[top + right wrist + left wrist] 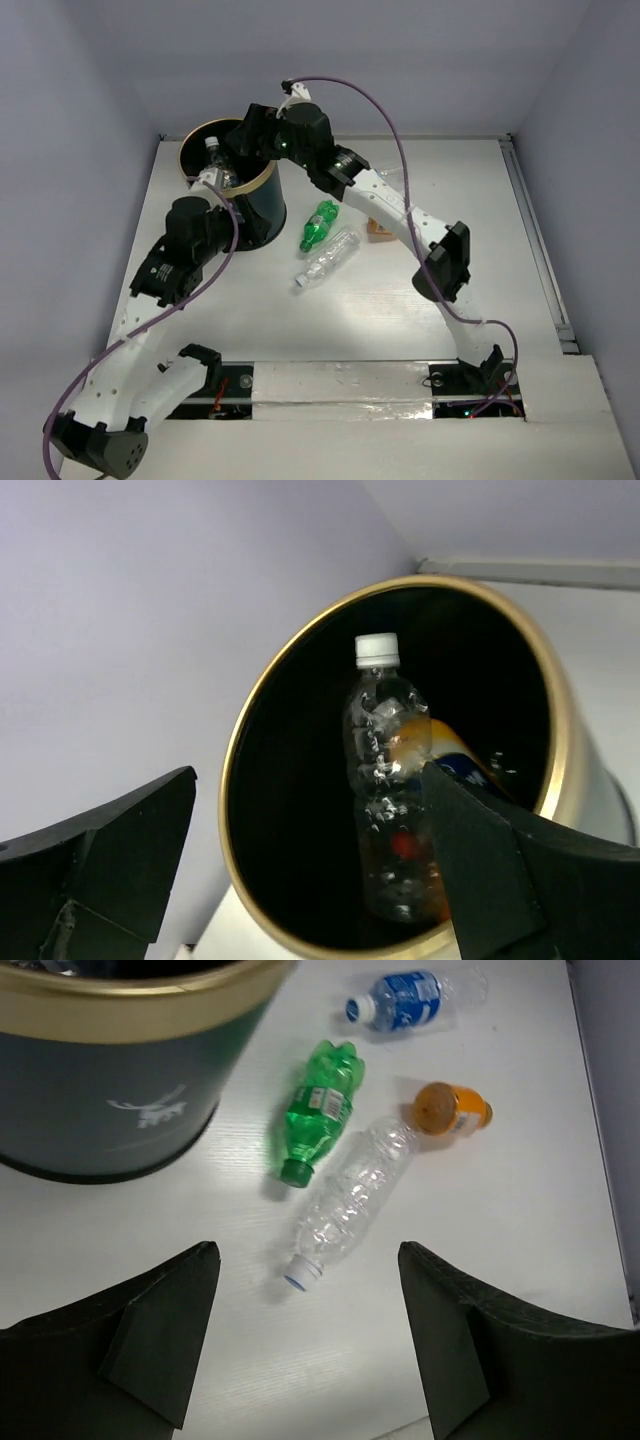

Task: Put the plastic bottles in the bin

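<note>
Now the right gripper (308, 780) hangs over the mouth of the bin (240, 770). Its two fingers are wide apart, with nothing between them. Inside the black bin a capped clear bottle (383, 760) stands up, and something orange sits right beside it.

The left gripper (305, 1255) is next to the bin, above the table (530, 1260). Its fingers are spread apart and empty too.

Four bottles lie on their sides on the table. The green bottle (318, 1110) is nearest the bin. The see-through bottle (352, 1195) lies just beside it, with its cap end pointing toward the left gripper. The orange bottle (452, 1110) touches its far end. The blue-label bottle (405, 1000) lies farther off, by itself.
</note>
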Controlling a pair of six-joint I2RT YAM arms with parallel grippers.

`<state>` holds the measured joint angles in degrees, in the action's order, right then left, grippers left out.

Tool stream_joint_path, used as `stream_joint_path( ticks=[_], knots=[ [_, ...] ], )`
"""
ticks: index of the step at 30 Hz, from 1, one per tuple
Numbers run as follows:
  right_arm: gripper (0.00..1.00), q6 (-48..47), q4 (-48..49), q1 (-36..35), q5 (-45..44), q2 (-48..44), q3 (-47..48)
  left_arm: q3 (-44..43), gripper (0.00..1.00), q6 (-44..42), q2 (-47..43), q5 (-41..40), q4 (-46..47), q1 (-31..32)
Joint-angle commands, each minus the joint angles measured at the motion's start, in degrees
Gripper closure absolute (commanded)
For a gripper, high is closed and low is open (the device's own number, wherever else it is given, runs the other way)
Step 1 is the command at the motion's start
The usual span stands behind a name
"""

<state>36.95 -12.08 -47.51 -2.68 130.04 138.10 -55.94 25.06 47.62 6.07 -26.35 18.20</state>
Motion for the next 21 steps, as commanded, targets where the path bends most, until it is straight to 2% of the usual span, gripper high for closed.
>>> stream_joint_path(
  ticks=[1,3,4,5,6,7,8,9,11,12,13,15,17,21],
  knots=[
    [0.02,-4.7,4.6,0.0,-3.6,-12.0,-3.7,1.6,0.31,0.3,2.3,3.7,6.4,3.7],
    [0.17,-5.9,5.7,0.7,-4.6,-17.1,-11.2,1.3,0.35,0.5,4.2,-0.3,7.7,11.0],
    [0.48,-5.8,6.5,0.7,-5.5,-20.0,-14.8,0.9,0.36,0.5,6.8,-1.7,8.6,13.4],
    [0.64,-4.8,7.8,2.6,-5.4,-26.4,-23.8,0.7,0.39,0.5,8.2,-2.8,9.5,17.5],
    [0.79,-4.0,10.5,3.5,-5.2,-29.6,-28.5,0.4,0.44,0.2,9.8,-4.2,10.2,19.1],
    [0.99,-3.0,11.0,4.7,-4.4,-32.6,-32.9,0.2,0.48,-0.5,13.3,-4.7,11.5,20.4],
    [1.00,-1.2,11.0,5.9,-3.7,-35.4,-37.0,0.0,0.58,-1.1,15.0,-4.7,12.0,21.3],
    [1.00,-0.5,10.8,8.3,-2.9,-40.5,-44.9,-0.8,0.62,-1.7,17.0,-4.8,12.5,23.0],
    [1.00,0.6,10.7,10.4,-2.4,-45.6,-52.9,-2.4,0.73,-3.7,22.1,-5.5,13.6,24.2],
    [1.00,0.8,10.5,12.4,-2.3,-50.6,-60.5,-3.0,0.73,-4.4,23.8,-5.6,13.7,25.0],
    [1.00,0.8,10.3,13.3,-2.0,-52.9,-64.2,-3.7,0.73,-5.1,26.8,-5.5,14.1,25.0],
    [1.00,0.6,8.3,15.3,-2.2,-59.5,-70.2,-5.9,0.67,-7.0,29.5,-7.2,14.5,25.5],
    [1.00,0.4,6.3,18.3,-2.7,-63.5,-77.8,-8.2,0.51,-9.2,33.3,-7.1,14.9,25.5],
    [0.98,-0.1,2.6,22.8,-2.0,-71.0,-87.0,-12.2,0.32,-13.0,39.3,-6.7,14.2,25.5]
  ],
)
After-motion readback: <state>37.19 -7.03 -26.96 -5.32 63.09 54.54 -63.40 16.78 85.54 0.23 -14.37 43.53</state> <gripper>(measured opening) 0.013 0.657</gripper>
